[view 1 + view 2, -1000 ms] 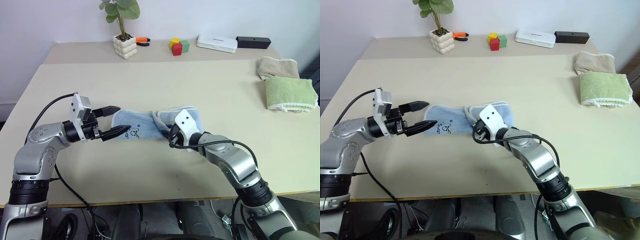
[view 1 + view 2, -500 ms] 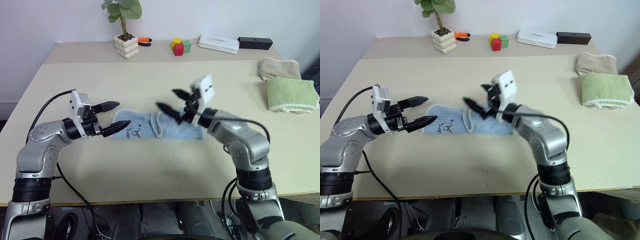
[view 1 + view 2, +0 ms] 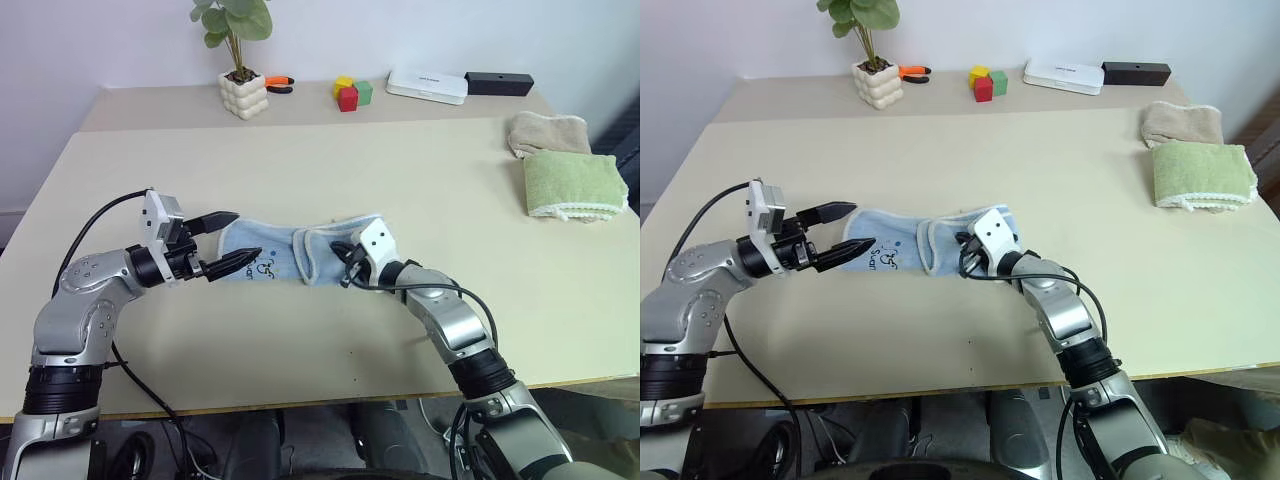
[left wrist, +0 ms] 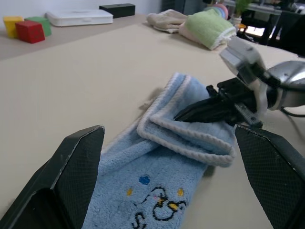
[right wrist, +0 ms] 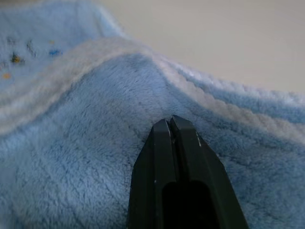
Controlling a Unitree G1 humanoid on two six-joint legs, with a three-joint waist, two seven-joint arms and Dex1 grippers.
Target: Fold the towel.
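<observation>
The towel (image 3: 300,255) lies at the centre of the left eye view on the table (image 3: 400,170), its long axis running left to right across the frame, its right end doubled over. The left gripper (image 3: 235,239) hangs with jaws wide just at the towel's left end. The right gripper (image 3: 347,270), fingers pressed together and seemingly holding no cloth, rests on the folded right end, so each arm is nearest its own end.

On my table (image 3: 300,160) — far edge: potted plant (image 3: 240,60), orange-handled tool (image 3: 284,83), coloured blocks (image 3: 350,93), white box (image 3: 427,87), black box (image 3: 499,82). To my right — beige towel (image 3: 545,132), green towel (image 3: 573,183).
</observation>
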